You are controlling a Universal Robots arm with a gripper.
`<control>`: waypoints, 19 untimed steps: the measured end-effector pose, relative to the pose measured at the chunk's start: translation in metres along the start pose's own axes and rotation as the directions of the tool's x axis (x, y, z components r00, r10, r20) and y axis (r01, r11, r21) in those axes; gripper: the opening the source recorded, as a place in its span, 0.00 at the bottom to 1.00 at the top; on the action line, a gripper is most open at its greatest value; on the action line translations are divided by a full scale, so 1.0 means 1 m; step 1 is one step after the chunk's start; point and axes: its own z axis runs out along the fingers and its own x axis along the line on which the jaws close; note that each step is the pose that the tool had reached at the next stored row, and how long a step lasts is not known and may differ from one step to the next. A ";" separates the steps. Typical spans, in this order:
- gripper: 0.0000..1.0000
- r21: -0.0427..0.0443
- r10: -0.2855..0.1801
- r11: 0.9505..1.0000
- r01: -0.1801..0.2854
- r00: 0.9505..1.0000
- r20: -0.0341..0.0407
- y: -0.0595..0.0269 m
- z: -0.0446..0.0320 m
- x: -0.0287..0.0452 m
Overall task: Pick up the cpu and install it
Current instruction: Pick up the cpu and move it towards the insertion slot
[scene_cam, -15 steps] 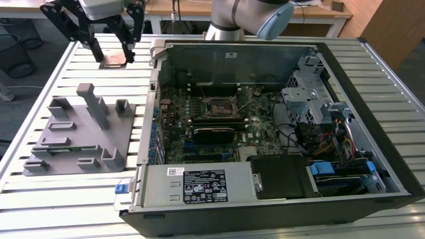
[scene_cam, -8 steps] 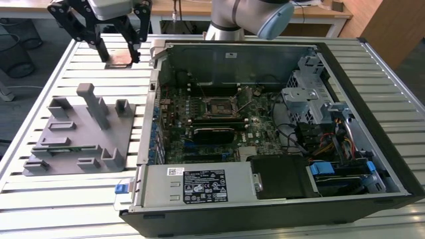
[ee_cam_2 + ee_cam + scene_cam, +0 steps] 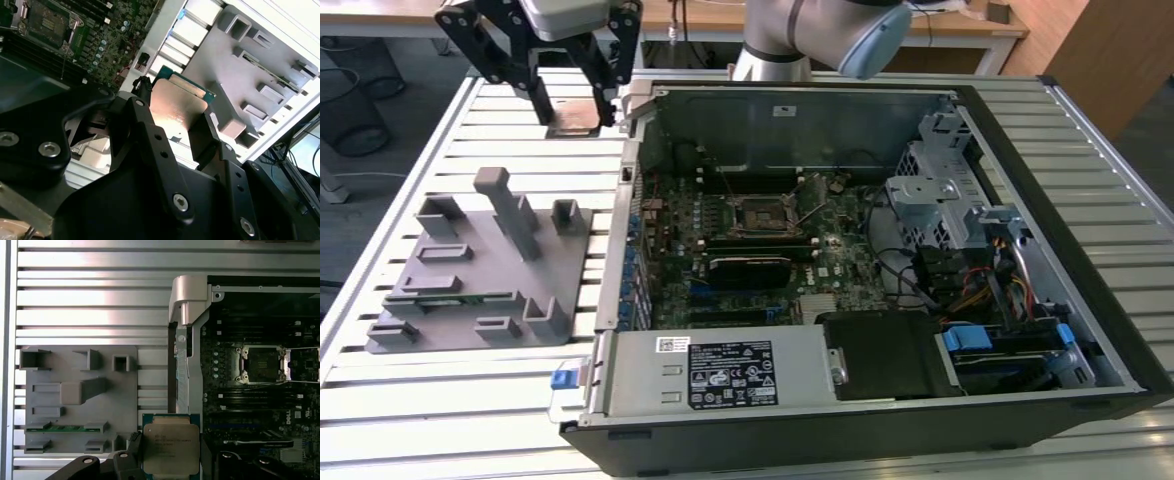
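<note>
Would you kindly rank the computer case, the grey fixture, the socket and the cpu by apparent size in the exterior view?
Largest to smallest:
1. computer case
2. grey fixture
3. cpu, held in the gripper, and socket: they look about alike, so I leave them unranked.

Exterior view looks steeply down on the whole table (image 3: 454, 400), computer case (image 3: 854, 435) centre-right, grey fixture (image 3: 467, 270) left; first wrist view faces straight down, second oblique, close behind the gripper (image 3: 177, 112), both sharing fixture and socket (image 3: 262, 365).
</note>
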 end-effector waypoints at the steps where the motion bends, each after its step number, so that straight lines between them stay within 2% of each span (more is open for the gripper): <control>1: 0.54 0.000 0.000 1.000 0.000 1.000 0.000 0.0000 0.0001 -0.0018; 13: 0.54 0.000 0.000 1.000 0.000 1.000 0.000 0.0004 0.0007 -0.0263; 15: 0.54 0.000 0.000 1.000 0.000 1.000 0.000 0.0006 0.0014 -0.0420; 19: 0.54 0.000 0.000 1.000 0.000 1.000 0.000 0.0025 0.0029 -0.0585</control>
